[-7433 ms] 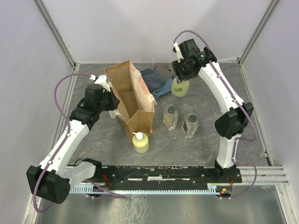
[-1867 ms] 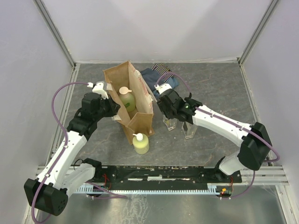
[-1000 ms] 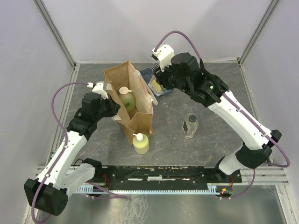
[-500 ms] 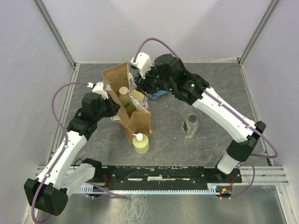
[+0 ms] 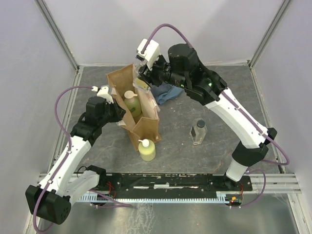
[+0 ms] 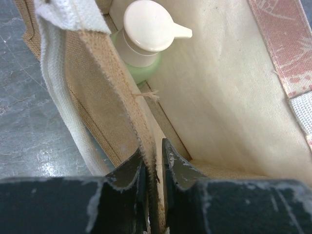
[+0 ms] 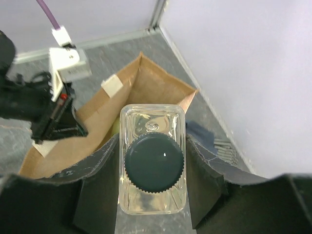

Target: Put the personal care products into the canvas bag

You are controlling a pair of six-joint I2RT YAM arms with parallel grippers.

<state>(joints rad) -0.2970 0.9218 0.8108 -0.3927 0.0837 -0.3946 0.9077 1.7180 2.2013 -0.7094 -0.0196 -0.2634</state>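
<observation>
The canvas bag (image 5: 146, 127) stands open at the table's left centre. The green bottle with beige cap (image 5: 131, 102) stands inside it, also seen in the left wrist view (image 6: 142, 43). My left gripper (image 5: 118, 113) is shut on the bag's left rim (image 6: 127, 97), one finger on each side. My right gripper (image 5: 143, 81) is shut on a clear square bottle with dark cap (image 7: 153, 165) and holds it above the bag's far end (image 7: 127, 103). The yellow pump bottle (image 5: 147, 149) stands at the bag's near end. The other clear bottle (image 5: 198, 131) stands on the table to the right.
A folded blue cloth (image 5: 166, 92) lies just right of the bag's far end, under my right arm; it and a striped cloth (image 7: 225, 148) show in the right wrist view. Lilac walls close in the back and both sides.
My right arm took one clear bottle off the table and swung it left over the bag; in the last half second it rose slightly toward the far end. The left arm stayed still.
</observation>
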